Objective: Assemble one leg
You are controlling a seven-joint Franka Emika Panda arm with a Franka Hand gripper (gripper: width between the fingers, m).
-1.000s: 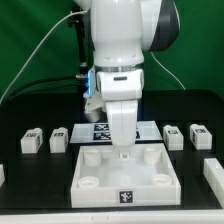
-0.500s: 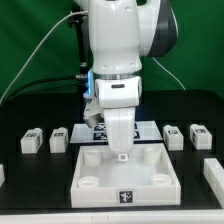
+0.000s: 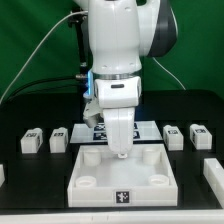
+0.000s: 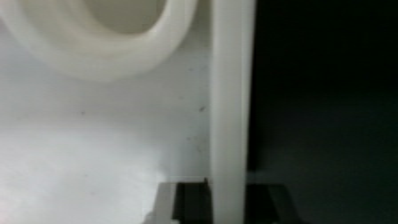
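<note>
Four legs, small white tagged blocks, stand in the exterior view: two on its left [image 3: 30, 141] [image 3: 58, 138] and two on its right [image 3: 172, 135] [image 3: 198, 135]. None is held. My gripper [image 3: 122, 152] reaches down onto the far edge of the large white square panel [image 3: 125, 190]. In the wrist view my gripper [image 4: 228, 205] has a dark finger [image 4: 187, 205] on each side of the panel's thin rim [image 4: 230, 100]. The jaws look closed against it. A round corner socket [image 4: 107, 30] of the panel shows nearby.
The marker board [image 3: 148, 127] lies behind the panel, partly hidden by my arm. A white part [image 3: 213, 172] lies at the exterior view's right edge and another [image 3: 2, 176] at its left edge. A green backdrop stands behind the black table.
My arm has lowered very slightly over the panel's far edge. The panel has shifted slightly to the left, and the four legs have stayed where they were.
</note>
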